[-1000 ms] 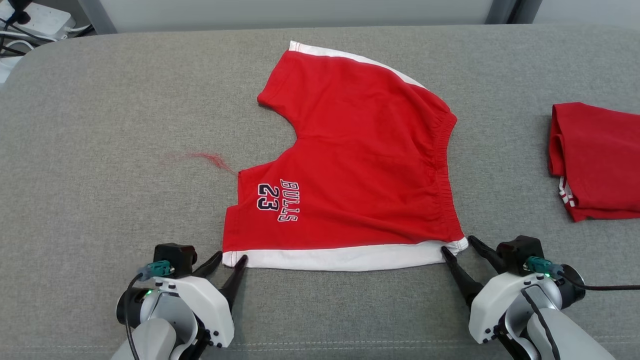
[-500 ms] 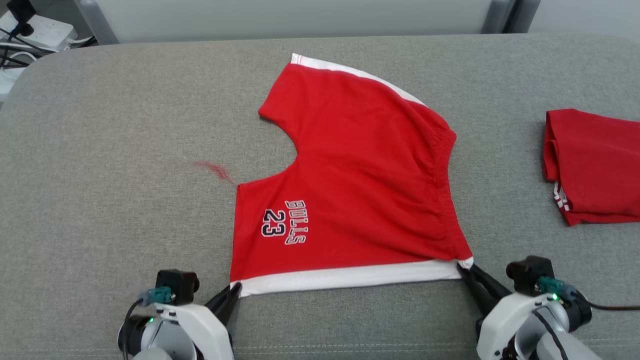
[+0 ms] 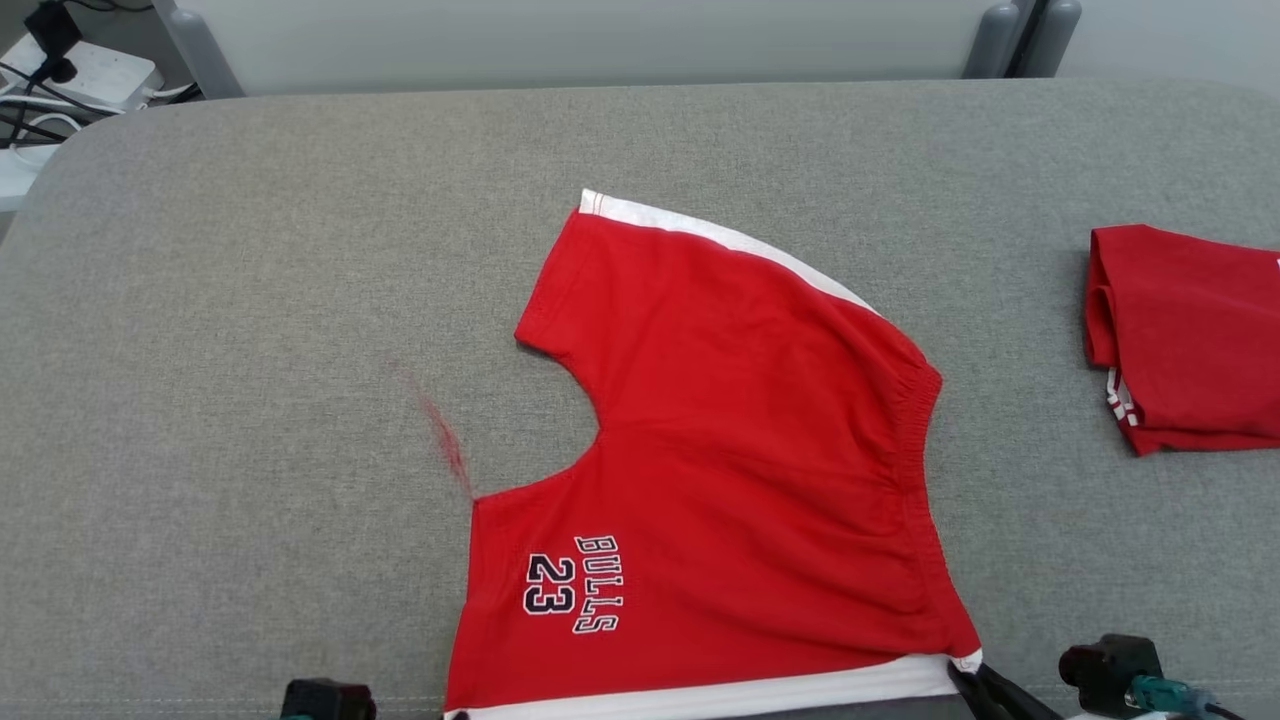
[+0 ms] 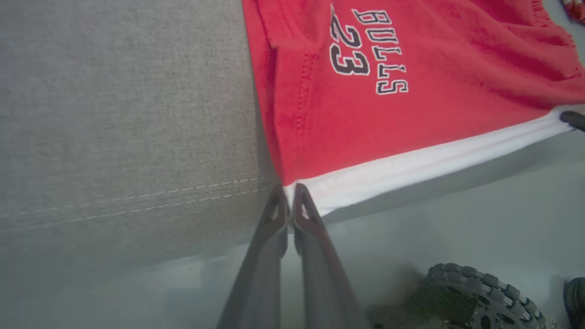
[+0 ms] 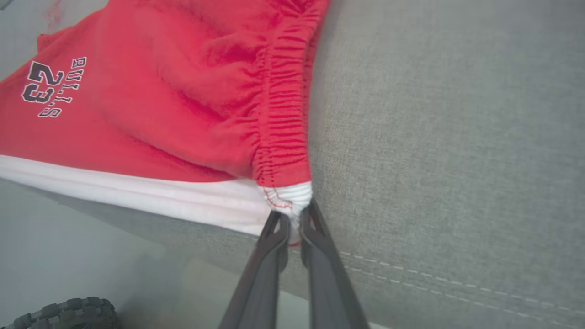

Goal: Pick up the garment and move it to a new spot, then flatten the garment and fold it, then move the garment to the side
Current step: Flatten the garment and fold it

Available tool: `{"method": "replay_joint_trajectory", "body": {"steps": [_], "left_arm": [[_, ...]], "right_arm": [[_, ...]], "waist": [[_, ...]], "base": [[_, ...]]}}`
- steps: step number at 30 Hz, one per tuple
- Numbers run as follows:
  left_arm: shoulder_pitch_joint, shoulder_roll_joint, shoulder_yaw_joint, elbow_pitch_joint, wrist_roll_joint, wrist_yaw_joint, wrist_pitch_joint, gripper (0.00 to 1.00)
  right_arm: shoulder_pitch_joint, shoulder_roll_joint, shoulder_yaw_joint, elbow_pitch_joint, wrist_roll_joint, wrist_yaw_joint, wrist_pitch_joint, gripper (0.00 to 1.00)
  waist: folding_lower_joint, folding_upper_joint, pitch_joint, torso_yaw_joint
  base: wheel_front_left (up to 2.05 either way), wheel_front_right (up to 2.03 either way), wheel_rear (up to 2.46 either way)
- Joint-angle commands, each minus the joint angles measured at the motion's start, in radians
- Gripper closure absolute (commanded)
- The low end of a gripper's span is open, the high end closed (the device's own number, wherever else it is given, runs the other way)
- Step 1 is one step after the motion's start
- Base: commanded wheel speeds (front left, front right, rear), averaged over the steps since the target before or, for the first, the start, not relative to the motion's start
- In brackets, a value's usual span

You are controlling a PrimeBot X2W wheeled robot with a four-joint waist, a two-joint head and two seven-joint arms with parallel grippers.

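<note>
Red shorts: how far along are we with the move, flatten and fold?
Done: left gripper and right gripper are shut on the near white-band corners of the shorts. In hand: the move, band taut between them. Left: flattening, folding, setting aside; shorts lie unfolded.

Fingers pinch white corner of red shorts.
</note>
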Motion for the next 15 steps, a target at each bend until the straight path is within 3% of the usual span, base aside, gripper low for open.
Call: {"method": "replay_joint_trajectory", "body": {"steps": [1,8,15], "left_arm": [[0.008,0.051,0.055,-0.073,-0.012,0.033,0.019,1.00],[0.026,0.113,0.079,-0.205,-0.016,0.058,0.072,1.00],[-0.106,0.189,0.112,-0.297,-0.019,0.012,0.144,1.00]], "right_arm": [[0.040,-0.023,-0.026,-0.073,-0.020,-0.005,0.033,1.00],[0.088,0.000,-0.083,-0.208,-0.064,-0.005,0.126,1.00],[-0.005,-0.015,-0.068,-0.293,-0.055,-0.005,0.259,1.00]], "waist": [[0.0000,0.0000,0.007,-0.004],[0.0000,0.0000,0.029,-0.022],[0.0000,0.0000,0.071,-0.059]], "base": [[0.00,0.00,0.00],[0.00,0.00,0.00],[0.00,0.00,0.00]]}}
